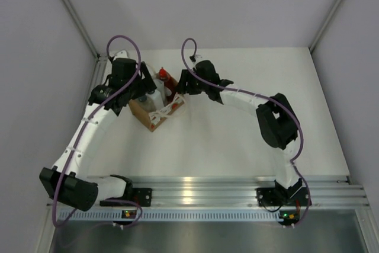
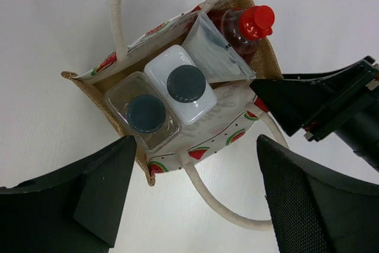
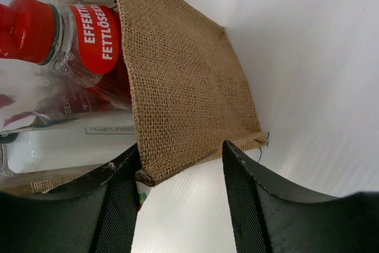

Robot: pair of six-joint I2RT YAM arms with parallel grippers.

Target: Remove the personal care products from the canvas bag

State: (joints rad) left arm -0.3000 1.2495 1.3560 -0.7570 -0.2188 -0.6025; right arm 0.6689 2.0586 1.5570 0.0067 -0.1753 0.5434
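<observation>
While 1 canvas bag [image 2: 204, 140] stands, it holds 4 products [image 2: 180, 90].

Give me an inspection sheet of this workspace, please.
Surface: white table, no spills seen.
Job's things: canvas bag upright, holding clear bottle, white bottle, silvery pouch, red-capped bottle.
Clutter: nothing seen.
Grippers: left gripper open above the bag; right gripper open at its corner.
Cables: purple cables looped along both arms.
Surroundings: pale walls; aluminium rail at near edge.

White arm links [image 1: 89, 131], black joints [image 1: 278, 124], purple cables [image 1: 123, 39]; left claw [image 2: 195, 146], right claw [image 3: 180, 149] matte black
</observation>
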